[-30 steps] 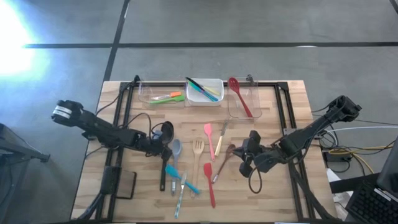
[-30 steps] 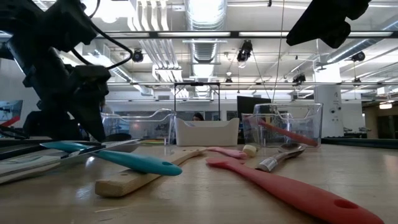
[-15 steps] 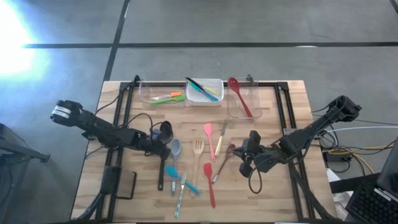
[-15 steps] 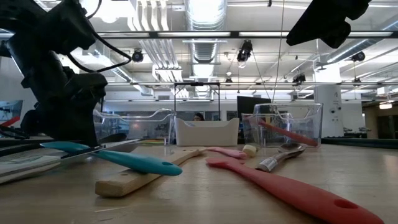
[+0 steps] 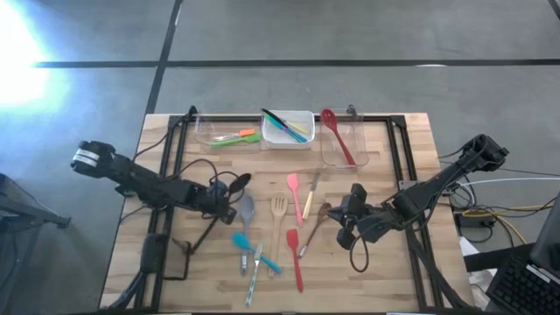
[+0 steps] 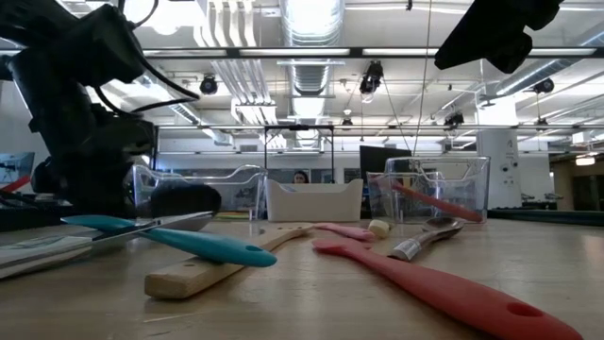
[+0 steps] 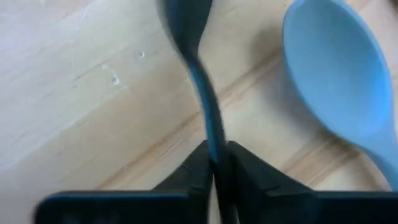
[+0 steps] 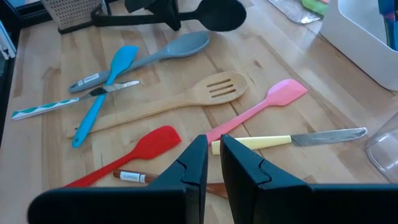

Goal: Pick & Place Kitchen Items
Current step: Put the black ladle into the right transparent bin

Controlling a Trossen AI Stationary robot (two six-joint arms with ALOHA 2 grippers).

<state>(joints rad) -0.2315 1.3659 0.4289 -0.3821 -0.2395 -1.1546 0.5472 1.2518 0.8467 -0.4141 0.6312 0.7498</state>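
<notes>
Utensil cluster (image 5: 276,229) crowding table centre, three tubs (image 5: 287,128) lining far edge, bare wood (image 5: 385,271) near right corner

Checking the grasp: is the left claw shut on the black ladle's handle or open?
Shut on it. In the left wrist view the left claw has both fingers pressed against the black ladle handle.

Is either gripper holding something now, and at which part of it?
The left gripper is shut on the black ladle, pinching its thin handle. The right gripper is shut and holds nothing.
</notes>
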